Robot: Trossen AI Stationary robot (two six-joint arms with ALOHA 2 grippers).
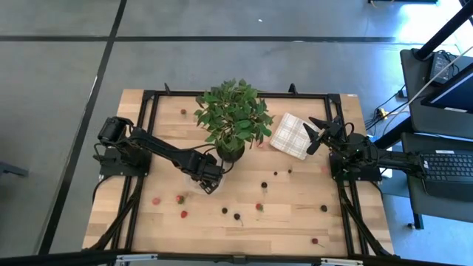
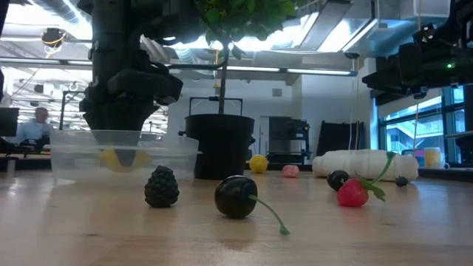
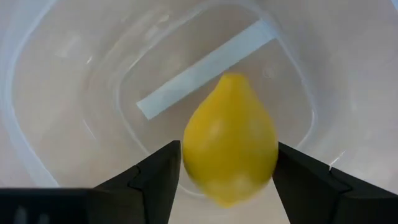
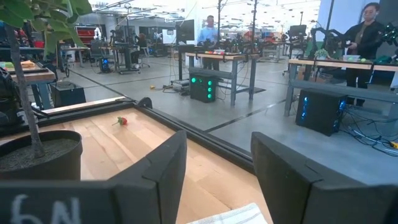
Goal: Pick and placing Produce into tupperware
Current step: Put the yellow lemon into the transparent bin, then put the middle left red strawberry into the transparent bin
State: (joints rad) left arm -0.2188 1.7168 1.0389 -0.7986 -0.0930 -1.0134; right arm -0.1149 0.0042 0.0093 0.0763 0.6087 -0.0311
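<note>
The clear tupperware (image 1: 191,182) (image 2: 74,151) sits on the table left of the plant pot; its wall (image 3: 37,124) fills the left wrist view. My left gripper (image 1: 209,179) (image 3: 229,186) reaches down into it, shut on a small yellow lemon (image 3: 230,140) (image 2: 118,159). Other produce lies loose on the wood: a red berry (image 1: 182,198), dark berries (image 1: 236,216), and in the low view a blackberry (image 2: 161,186), a dark cherry (image 2: 236,196) and a strawberry (image 2: 353,192). My right gripper (image 1: 319,133) (image 4: 217,180) hovers open at the table's right, by the cloth. My left gripper pinches the lemon between its two fingers (image 3: 158,180), one on each of the fruit's wide flanks (image 3: 193,149). The fingers come from above, pointing down into the tupperware. The lemon's pointed end aims sideways; whether the fruit touches the container's floor I cannot tell.
A leafy plant in a black pot (image 1: 230,151) (image 2: 219,144) stands just right of the tupperware. A white checked folded cloth (image 1: 290,135) (image 2: 362,164) lies near the far right. A black frame (image 1: 244,94) rims the table. People stand in the room beyond.
</note>
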